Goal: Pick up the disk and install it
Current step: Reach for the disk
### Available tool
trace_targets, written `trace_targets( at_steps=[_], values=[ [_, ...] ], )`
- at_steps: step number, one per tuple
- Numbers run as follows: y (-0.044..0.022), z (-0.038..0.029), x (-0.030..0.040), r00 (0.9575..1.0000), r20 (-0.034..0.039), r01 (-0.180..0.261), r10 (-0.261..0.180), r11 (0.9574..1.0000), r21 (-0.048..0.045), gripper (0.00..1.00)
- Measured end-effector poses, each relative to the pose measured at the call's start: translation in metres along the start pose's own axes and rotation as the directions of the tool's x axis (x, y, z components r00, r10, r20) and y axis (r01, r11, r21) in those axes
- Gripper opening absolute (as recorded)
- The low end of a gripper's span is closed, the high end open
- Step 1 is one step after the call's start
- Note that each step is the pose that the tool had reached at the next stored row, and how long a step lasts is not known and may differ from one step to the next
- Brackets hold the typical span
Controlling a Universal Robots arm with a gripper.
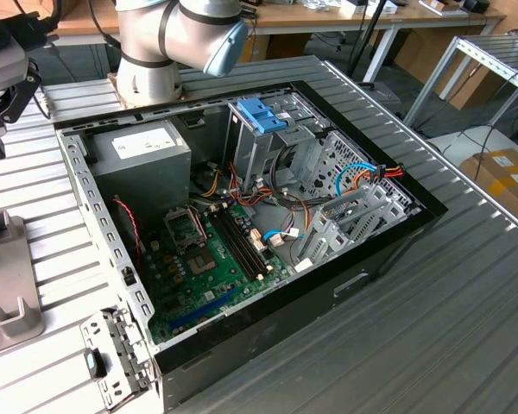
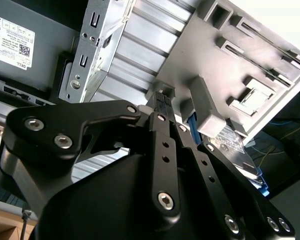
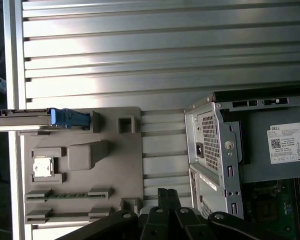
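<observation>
The pick-up is judged barely begun: the disk is stood on edge in the grey holder, while the gripper is seen closed and empty nearby. It must be opened before any grasp.

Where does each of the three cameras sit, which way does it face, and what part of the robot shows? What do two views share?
Exterior view: off the arm, high, looking down on the open computer case on the ribbed table; the arm rises beyond it.
First wrist view: on the arm, looking down at the grey fixture bearing the disk; the gripper shows.
Second wrist view: on the arm, looking along the gripper at the fixture.
Both wrist views share gripper, fixture, disk.
</observation>
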State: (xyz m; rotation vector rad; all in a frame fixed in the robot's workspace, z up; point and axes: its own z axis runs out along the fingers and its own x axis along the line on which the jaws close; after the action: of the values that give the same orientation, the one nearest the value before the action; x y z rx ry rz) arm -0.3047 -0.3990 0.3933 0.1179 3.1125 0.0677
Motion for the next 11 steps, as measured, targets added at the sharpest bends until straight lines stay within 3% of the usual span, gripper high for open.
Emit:
trace_targets(
  at_steps=[11],
  values=[
    [-0.0004,-0.0002,0.0059,1.0000,0.0000,0.000,0.000,1.0000,0.0000,0.10]
  ],
)
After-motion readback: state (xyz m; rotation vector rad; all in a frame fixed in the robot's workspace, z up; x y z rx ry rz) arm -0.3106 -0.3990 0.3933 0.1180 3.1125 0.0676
